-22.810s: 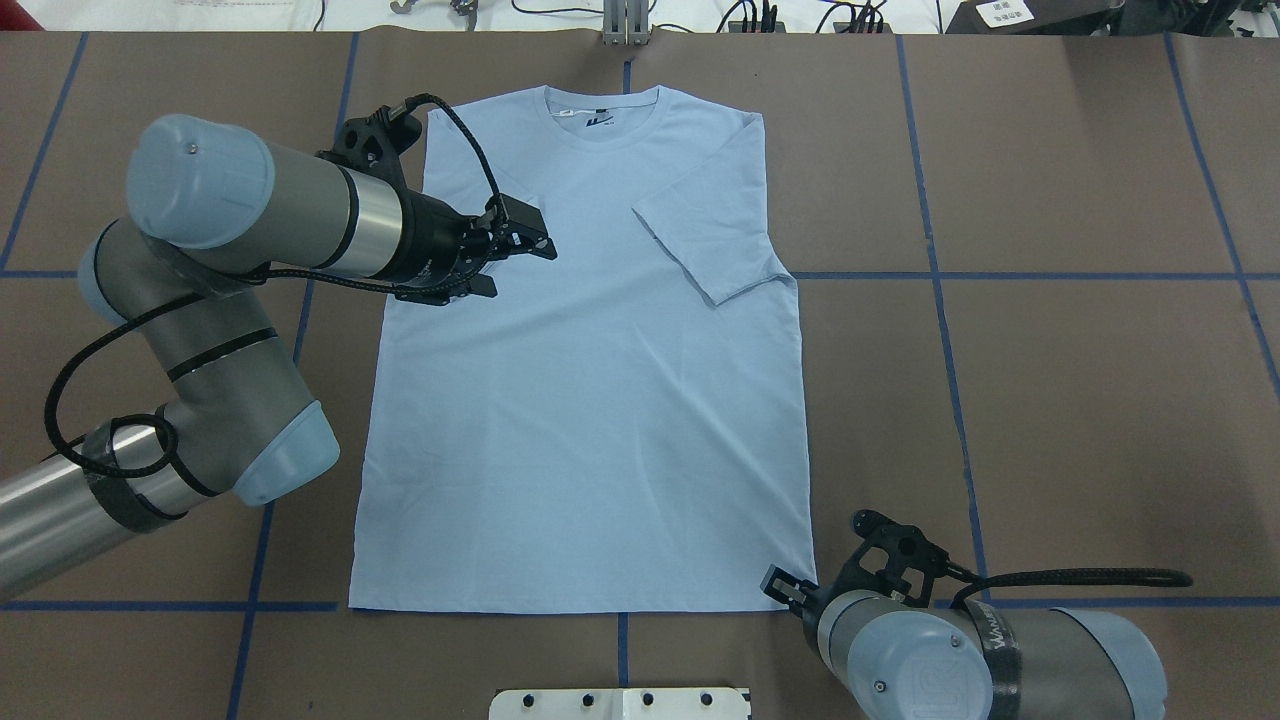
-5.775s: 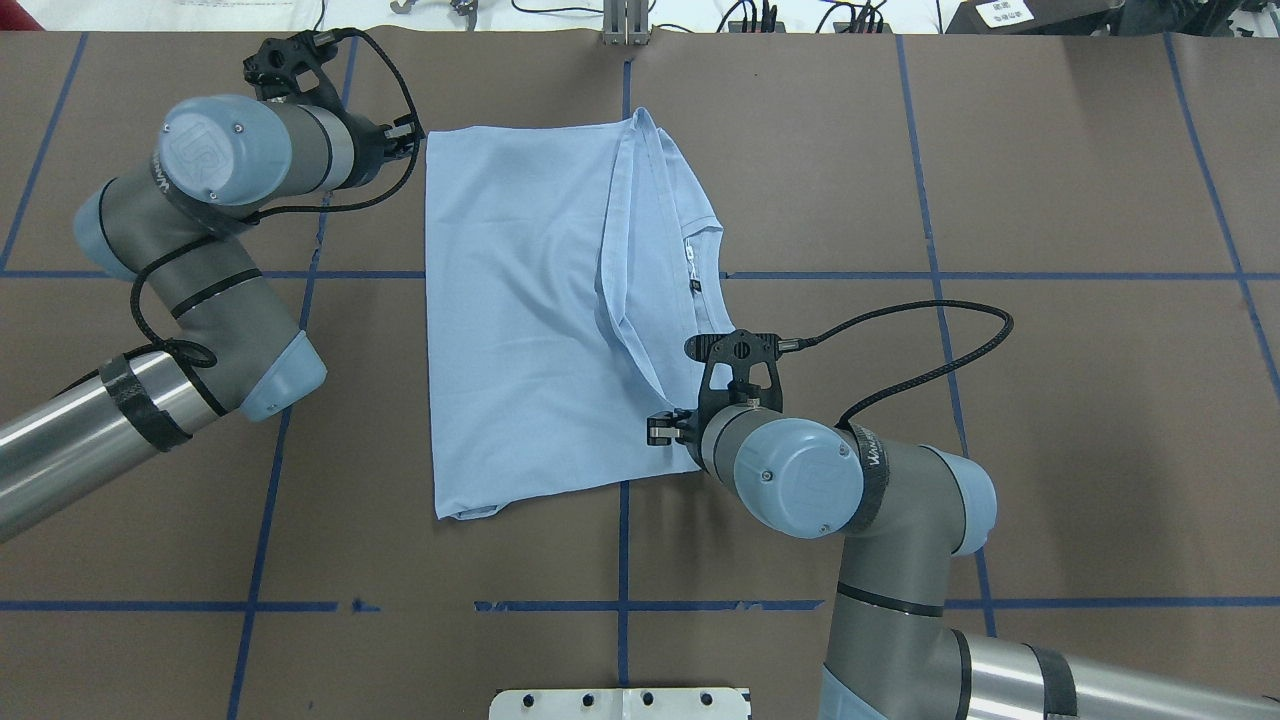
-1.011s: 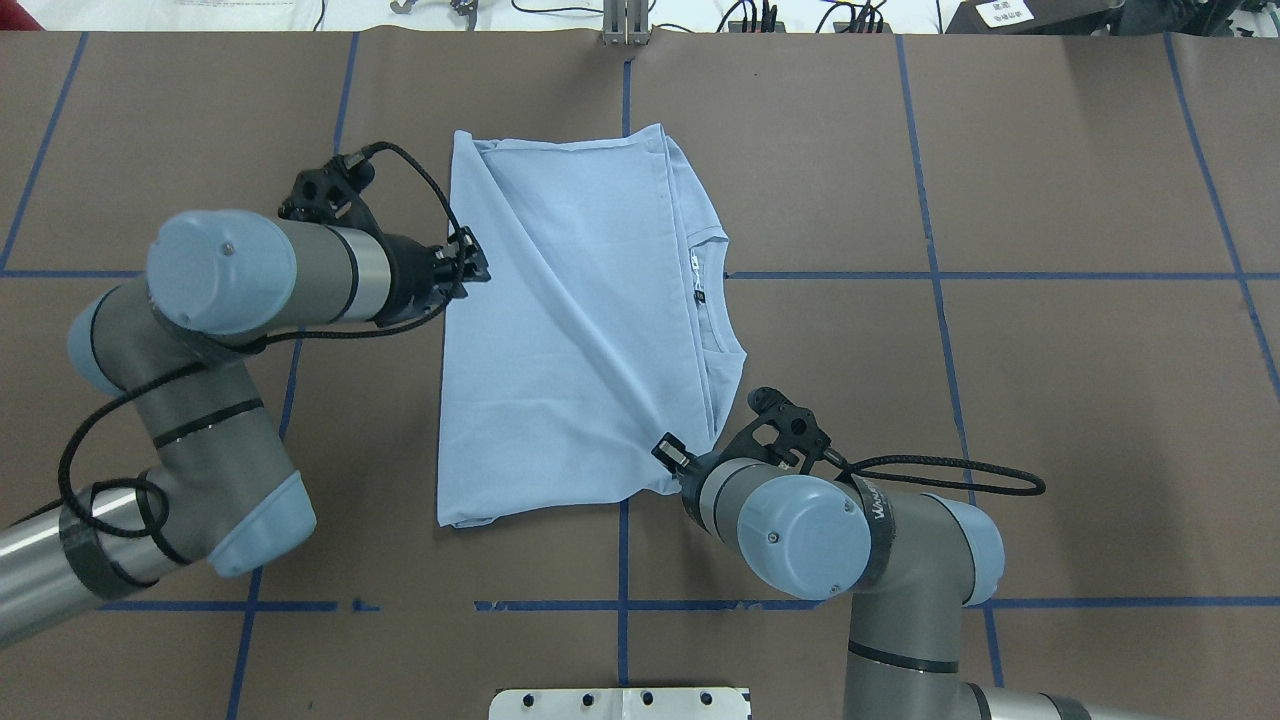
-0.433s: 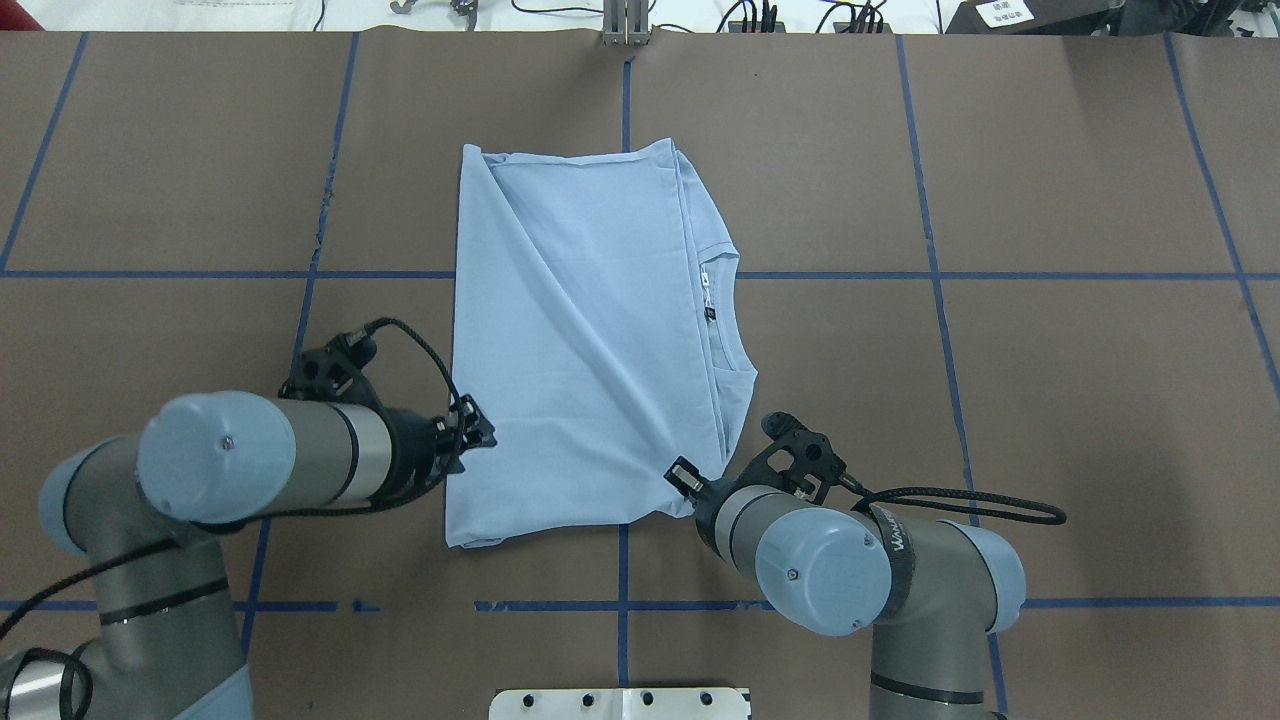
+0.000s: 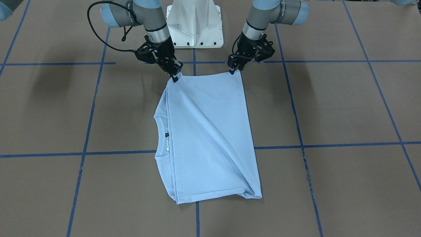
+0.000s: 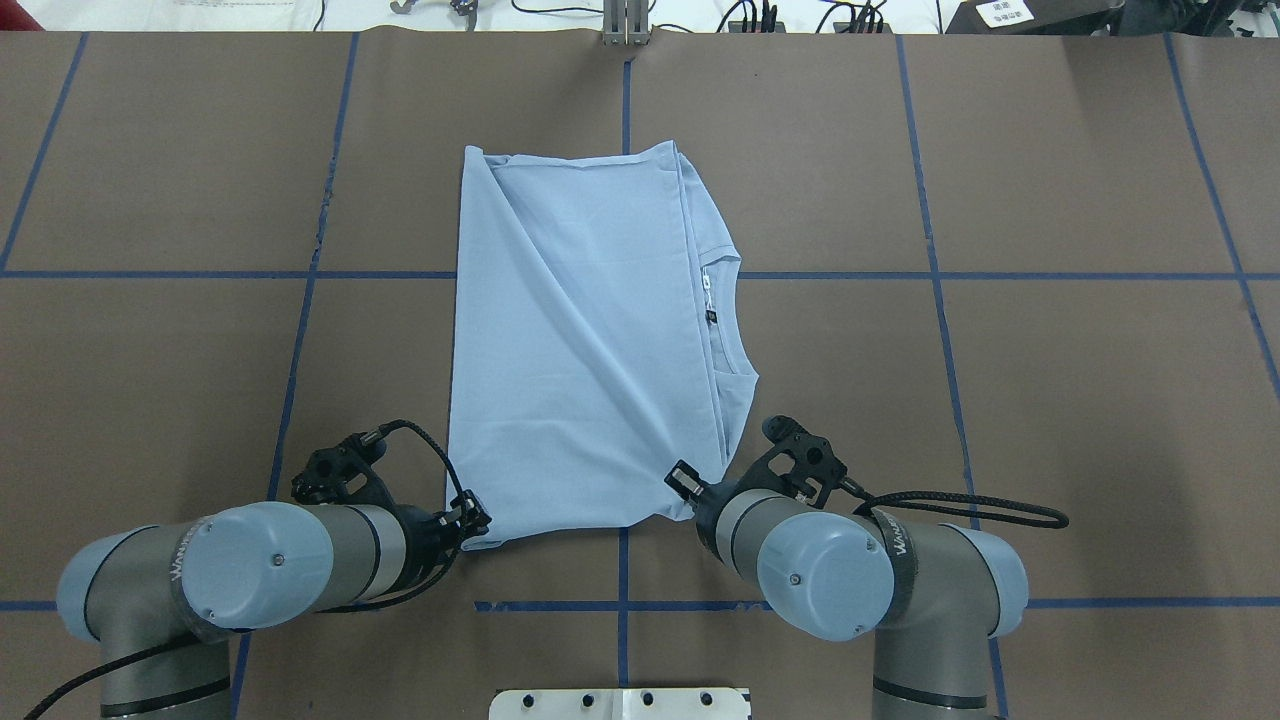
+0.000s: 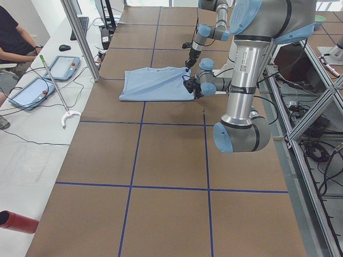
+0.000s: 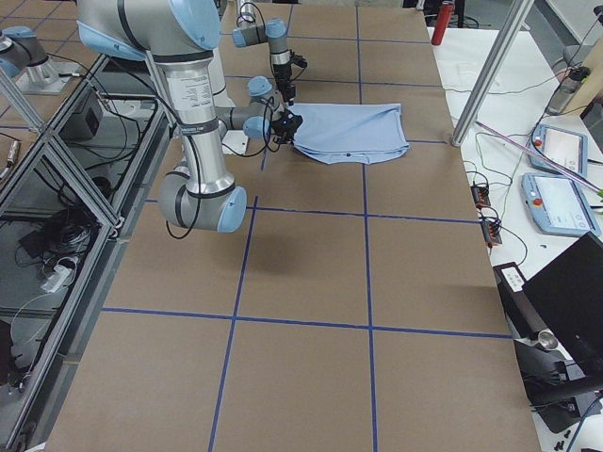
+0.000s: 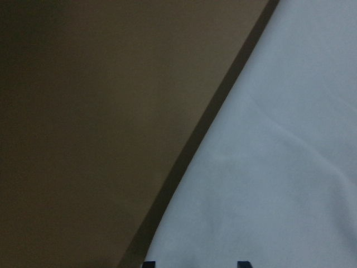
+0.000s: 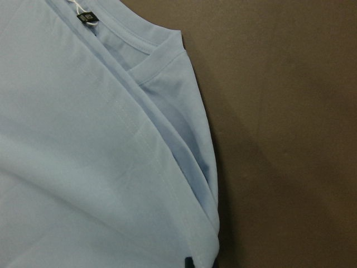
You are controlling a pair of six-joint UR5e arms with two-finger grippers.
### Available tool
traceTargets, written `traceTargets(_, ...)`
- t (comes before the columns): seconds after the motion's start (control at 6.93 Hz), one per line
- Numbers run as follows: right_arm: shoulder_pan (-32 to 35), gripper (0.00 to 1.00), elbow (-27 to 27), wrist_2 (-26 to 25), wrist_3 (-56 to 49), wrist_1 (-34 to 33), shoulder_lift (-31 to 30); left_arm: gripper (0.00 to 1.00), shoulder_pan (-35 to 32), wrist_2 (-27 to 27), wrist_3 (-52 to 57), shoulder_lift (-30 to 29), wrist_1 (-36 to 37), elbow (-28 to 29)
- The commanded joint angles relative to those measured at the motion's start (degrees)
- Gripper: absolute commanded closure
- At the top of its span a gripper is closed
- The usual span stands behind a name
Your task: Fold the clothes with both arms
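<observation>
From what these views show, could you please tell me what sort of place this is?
Probably a robotics lab: a left arm and right arm work on a T-shirt on a table gridded with blue tape, with control tablets on a side bench.

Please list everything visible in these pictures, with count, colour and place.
T-shirt: one, light blue, folded, middle of the table.
neck label: one, dark, at the T-shirt's collar.
table: one, brown, under everything.
tape lines: several, blue, a grid on the table.
tablets: two, grey-blue, on the white side bench.
person: one, dark shirt, beside that bench.
base: one, white, between the arms.
left arm and right arm: two, grey with light blue caps, table's robot side.
left hand: one, black, open at the T-shirt's robot-side left corner.
right hand: one, black, shut on its robot-side right corner.
</observation>
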Motion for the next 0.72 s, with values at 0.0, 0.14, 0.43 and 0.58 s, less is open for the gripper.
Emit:
traceTargets(0.0,0.01,1.0,0.02,-0.07,0.0,0.09,-0.03,0.44,0.53,0.24,-0.24,-0.07,0.78,0.09)
traceTargets(0.14,0.01,1.0,0.02,-0.07,0.0,0.09,-0.12,0.53,0.53,0.24,-0.24,-0.25,0.78,0.35)
traceTargets(0.43,0.01,1.0,0.02,-0.07,0.0,0.09,-0.12,1.0,0.53,0.33,-0.24,-0.16,0.78,0.53)
traceTargets(0.58,0.01,1.0,0.02,0.02,-0.09,0.09,-0.12,1.0,0.62,0.33,-0.24,-0.33,0.78,0.44)
